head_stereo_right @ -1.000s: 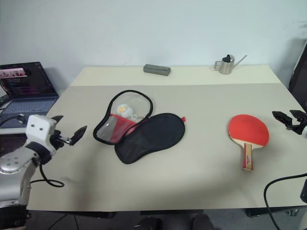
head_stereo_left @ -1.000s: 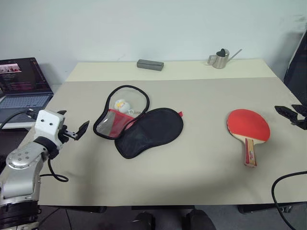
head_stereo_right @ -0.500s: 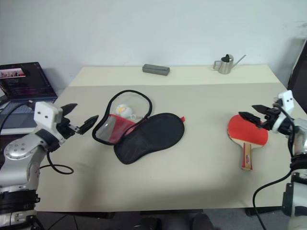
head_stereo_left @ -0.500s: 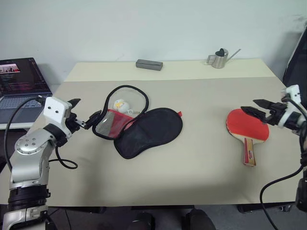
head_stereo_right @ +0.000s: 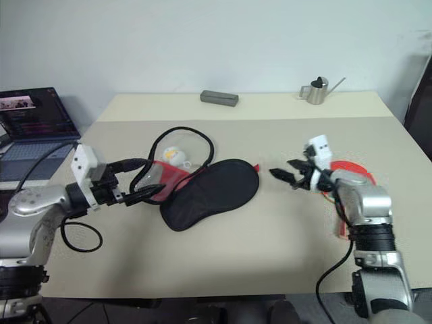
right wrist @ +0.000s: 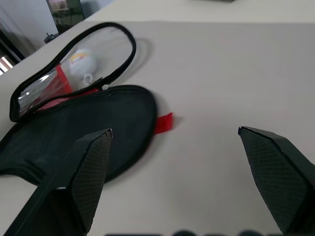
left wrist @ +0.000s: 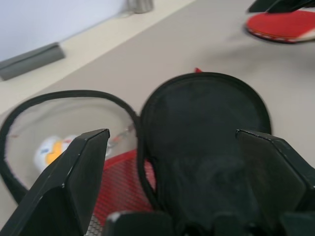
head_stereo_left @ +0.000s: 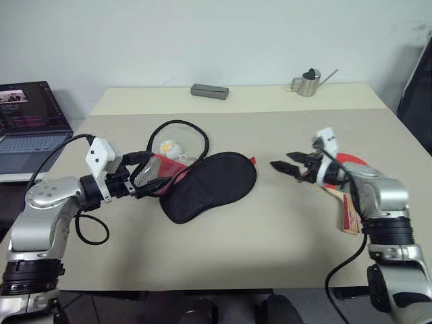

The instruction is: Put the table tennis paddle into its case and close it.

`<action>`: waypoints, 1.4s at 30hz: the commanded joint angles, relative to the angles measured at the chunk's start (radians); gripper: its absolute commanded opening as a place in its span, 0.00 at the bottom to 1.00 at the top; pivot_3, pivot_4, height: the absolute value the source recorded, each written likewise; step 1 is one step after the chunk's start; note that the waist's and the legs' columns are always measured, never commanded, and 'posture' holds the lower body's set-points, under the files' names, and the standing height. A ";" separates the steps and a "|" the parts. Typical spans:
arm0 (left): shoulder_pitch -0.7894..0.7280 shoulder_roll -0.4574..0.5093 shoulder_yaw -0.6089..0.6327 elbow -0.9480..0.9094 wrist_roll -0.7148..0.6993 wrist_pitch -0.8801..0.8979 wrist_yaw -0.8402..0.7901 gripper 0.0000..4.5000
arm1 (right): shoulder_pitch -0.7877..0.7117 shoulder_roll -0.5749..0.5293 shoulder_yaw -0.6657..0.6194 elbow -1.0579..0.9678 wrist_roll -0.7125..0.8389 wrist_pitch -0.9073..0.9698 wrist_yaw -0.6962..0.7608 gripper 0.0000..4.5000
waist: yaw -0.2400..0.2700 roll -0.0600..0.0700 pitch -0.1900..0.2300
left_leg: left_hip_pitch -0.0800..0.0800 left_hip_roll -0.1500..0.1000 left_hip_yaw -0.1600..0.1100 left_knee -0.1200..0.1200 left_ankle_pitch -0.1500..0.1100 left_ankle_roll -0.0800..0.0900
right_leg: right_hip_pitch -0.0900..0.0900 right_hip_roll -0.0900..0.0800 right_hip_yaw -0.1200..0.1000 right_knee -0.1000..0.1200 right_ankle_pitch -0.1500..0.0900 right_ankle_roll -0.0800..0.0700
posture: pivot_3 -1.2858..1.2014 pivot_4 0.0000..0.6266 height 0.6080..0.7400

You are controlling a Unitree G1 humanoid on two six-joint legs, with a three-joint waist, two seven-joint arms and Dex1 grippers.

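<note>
Two grippers, both spread wide and empty. I take the case (head_stereo_left: 202, 179) as landmark: it lies unzipped on the table (head_stereo_left: 270, 223), long axis diagonal. My left gripper (head_stereo_left: 150, 178) sits at its near-left edge, aimed across it. My right gripper (head_stereo_left: 287, 166) hovers level beyond its far end; the table tennis paddle (head_stereo_left: 347, 196) lies farther right, behind that wrist.

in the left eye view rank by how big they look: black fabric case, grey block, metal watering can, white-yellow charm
1. black fabric paddle case, clearly largest
2. flat grey block and small metal watering can: similar, both far back, so no ranking
3. white-yellow charm, smallest
</note>
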 commanded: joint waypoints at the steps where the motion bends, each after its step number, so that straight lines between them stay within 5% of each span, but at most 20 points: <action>1: -0.024 0.023 0.005 0.011 -0.026 0.018 -0.041 1.00 | -0.008 0.065 0.052 -0.065 -0.006 0.044 -0.085 1.00 | -0.001 0.000 0.000 | 0.000 0.000 0.000 0.000 0.000 0.000 | 0.000 0.000 0.000 0.000 0.000 0.000 | 0.52 0.24 1.00; 17: -0.050 0.064 -0.003 -0.043 -0.089 0.126 -0.172 1.00 | -0.139 0.203 0.173 0.247 -0.181 -0.117 -0.238 1.00 | -0.009 0.000 0.000 | -0.001 0.000 0.000 0.000 0.001 -0.002 | -0.003 0.001 0.001 0.001 0.001 -0.001 | 0.52 0.24 1.00; 29: -0.063 0.089 -0.030 -0.050 -0.069 0.117 -0.213 1.00 | -0.141 0.226 0.244 0.207 -0.225 -0.118 -0.197 1.00 | -0.013 0.000 0.000 | -0.001 0.002 0.001 0.000 0.001 -0.001 | -0.005 0.004 0.003 0.001 0.001 -0.002 | 0.52 0.24 1.00; 33: -0.062 0.087 -0.032 -0.044 -0.057 0.106 -0.215 1.00 | -0.135 0.228 0.263 0.176 -0.234 -0.118 -0.189 0.80 | -0.013 0.000 0.000 | -0.001 0.002 0.000 0.000 0.001 -0.001 | -0.005 0.004 0.003 0.001 0.001 -0.002 | 0.52 0.24 1.00; 42: -0.044 0.088 -0.027 -0.058 -0.051 0.099 -0.216 1.00 | -0.127 0.198 0.282 0.141 -0.257 -0.131 -0.160 0.10 | -0.012 0.000 0.000 | -0.002 0.002 0.001 0.000 0.001 -0.001 | -0.005 0.004 0.003 0.001 0.001 -0.002 | 0.52 0.24 1.00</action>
